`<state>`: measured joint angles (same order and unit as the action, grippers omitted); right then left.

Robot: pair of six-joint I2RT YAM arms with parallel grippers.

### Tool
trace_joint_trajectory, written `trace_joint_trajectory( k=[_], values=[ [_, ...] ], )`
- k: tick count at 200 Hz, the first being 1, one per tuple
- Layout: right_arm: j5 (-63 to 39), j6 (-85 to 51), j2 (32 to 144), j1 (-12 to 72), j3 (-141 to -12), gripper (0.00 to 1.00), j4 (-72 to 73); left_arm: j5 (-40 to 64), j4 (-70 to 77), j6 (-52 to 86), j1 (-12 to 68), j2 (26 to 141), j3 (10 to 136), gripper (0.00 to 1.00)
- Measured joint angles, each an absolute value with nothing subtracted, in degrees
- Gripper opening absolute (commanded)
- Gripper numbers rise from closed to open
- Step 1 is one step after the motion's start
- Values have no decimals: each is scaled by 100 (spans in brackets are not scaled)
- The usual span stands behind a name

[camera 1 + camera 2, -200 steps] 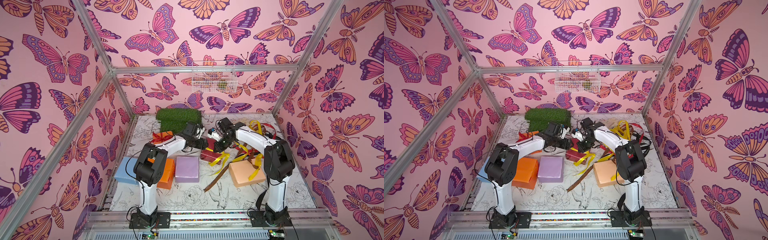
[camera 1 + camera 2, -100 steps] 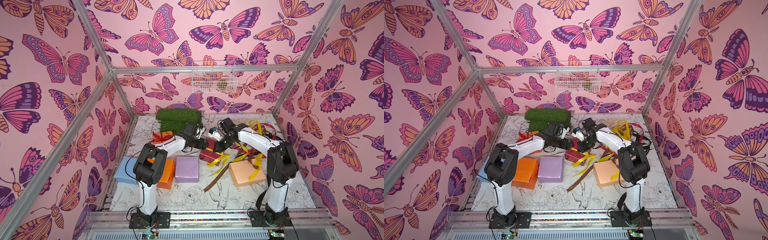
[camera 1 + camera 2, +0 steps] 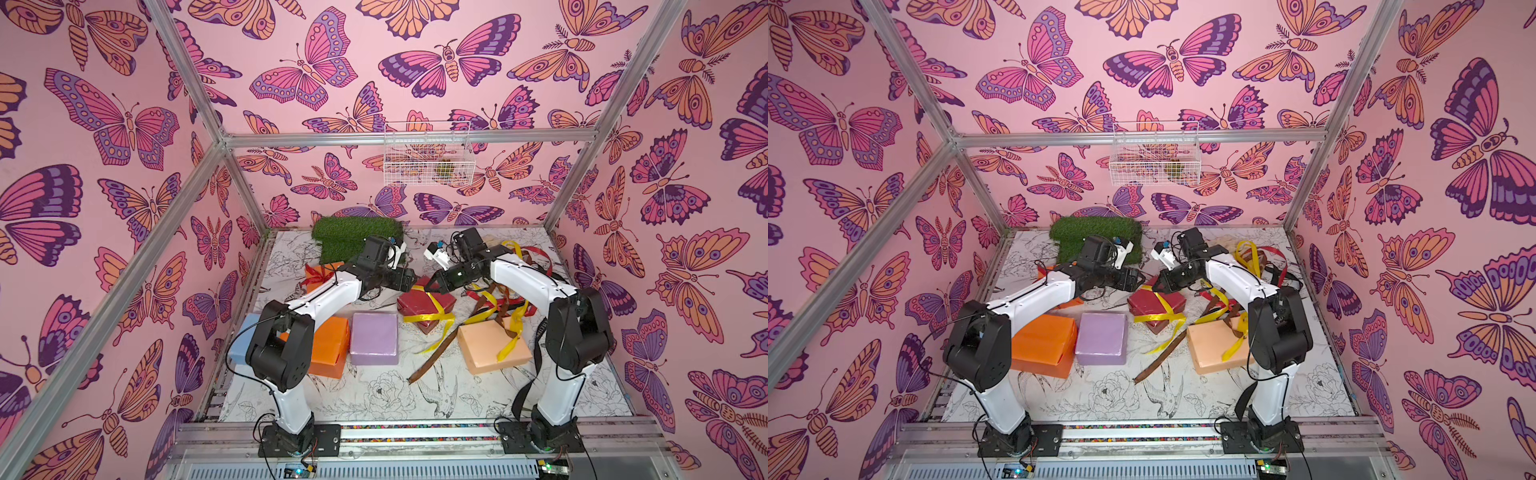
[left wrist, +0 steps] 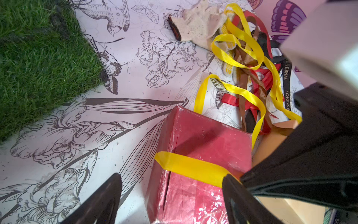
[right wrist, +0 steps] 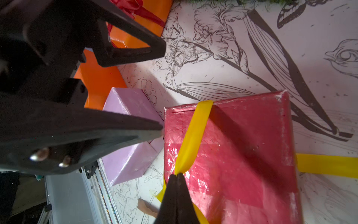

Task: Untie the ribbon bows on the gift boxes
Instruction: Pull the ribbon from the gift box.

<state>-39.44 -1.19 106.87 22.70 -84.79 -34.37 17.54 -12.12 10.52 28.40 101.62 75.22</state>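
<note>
On your table (image 3: 374, 399), the dark red gift box (image 3: 432, 305) sits at two o'clock from the lilac box (image 3: 374, 338). Your left pincer (image 4: 170, 175) stands apart over its end; your right pincer (image 5: 177, 175) is clamped on its yellow ribbon (image 5: 193, 135).

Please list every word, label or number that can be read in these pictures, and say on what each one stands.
"LOVE IS E": pale letters on the black ribbon, seen in the left wrist view; what follows is hidden.
"TERNAL": further along the same ribbon; the letter before it is not clear, probably "E".
Nothing else can be read; in both top views this lettering is too small.
</note>
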Motion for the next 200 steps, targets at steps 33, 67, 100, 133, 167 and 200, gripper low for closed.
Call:
trace_joint_trajectory(
  k=[33, 67, 100, 133, 167, 200],
  values=[
    [-4007, -281, 10451, 2211, -8493, 0, -3361, 1761, -1214, 1033, 2840, 10062, 7321, 81],
    [-4014, -410, 10263, 2211, -8621, 0, -3306, 1763, -1229, 1052, 2840, 10086, 7185, 80],
    [-4014, -569, 10160, 2211, -8637, 0, -3201, 1758, -1227, 1076, 2851, 10189, 7172, 79],
    [-4012, -746, 10029, 2211, -8656, 0, -3081, 1761, -1229, 1098, 2895, 10322, 7172, 79],
    [-4007, -897, 9911, 2211, -8866, 0, -3026, 1763, -1227, 1103, 2969, 10453, 7172, 79],
    [-3990, -991, 9806, 2204, -9063, 0, -2936, 1765, -1229, 1109, 3000, 10516, 7172, 78]
  ],
)
